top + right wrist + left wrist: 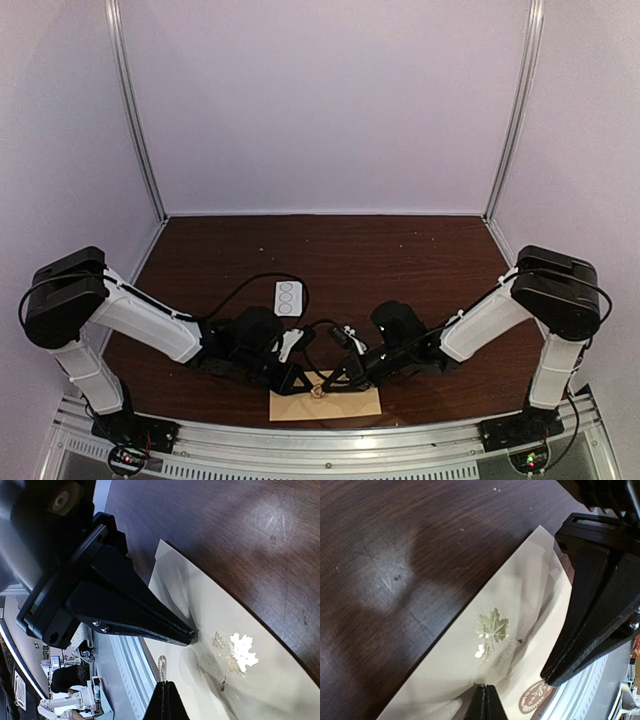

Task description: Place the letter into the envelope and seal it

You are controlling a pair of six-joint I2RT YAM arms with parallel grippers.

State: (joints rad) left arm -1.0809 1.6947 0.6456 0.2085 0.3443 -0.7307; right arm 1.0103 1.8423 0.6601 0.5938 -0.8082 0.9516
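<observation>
The envelope [326,404] lies flat on the bench [400,260], nearside of the white sticker card [288,297]. The left tool [481,690] and right tool [164,686], both pinched shut, touch it. Best to press the flap straight down, no dragging.

Soft, even, dim light fills the top view. In the wrist views pale glare patches sheen the table [385,577], the leaf emblem [243,651] flares white, and shadows cross the envelope [520,590].
</observation>
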